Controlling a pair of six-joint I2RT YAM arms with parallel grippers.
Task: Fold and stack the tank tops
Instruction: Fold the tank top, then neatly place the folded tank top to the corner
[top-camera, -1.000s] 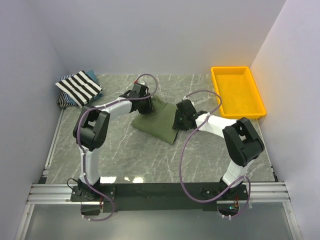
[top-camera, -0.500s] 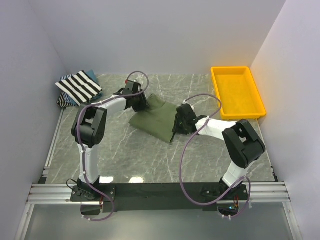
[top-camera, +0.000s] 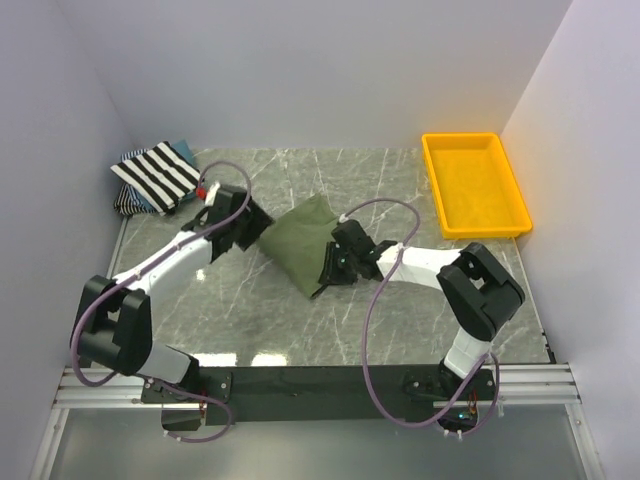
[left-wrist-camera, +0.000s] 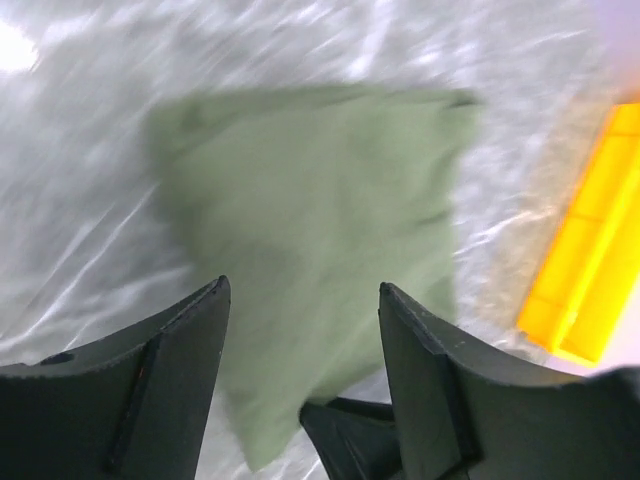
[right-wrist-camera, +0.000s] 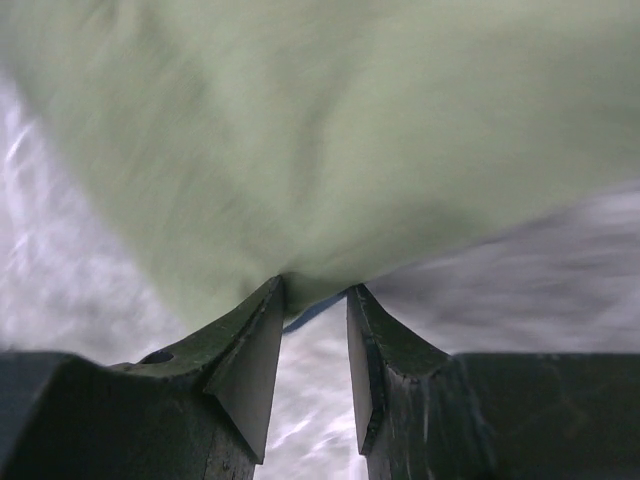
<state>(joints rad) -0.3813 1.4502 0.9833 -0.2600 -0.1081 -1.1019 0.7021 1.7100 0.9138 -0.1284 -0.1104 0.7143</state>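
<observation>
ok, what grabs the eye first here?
The folded olive-green tank top lies mid-table, its near edge by the part-open right pincer. The left pincer hangs open by the top's left edge. Next come the bright yellow tray at the far right and the striped tank top in the far-left corner.

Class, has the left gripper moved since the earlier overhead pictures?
Yes. The left gripper has drawn left and nearer, away from the yellow tray.
</observation>
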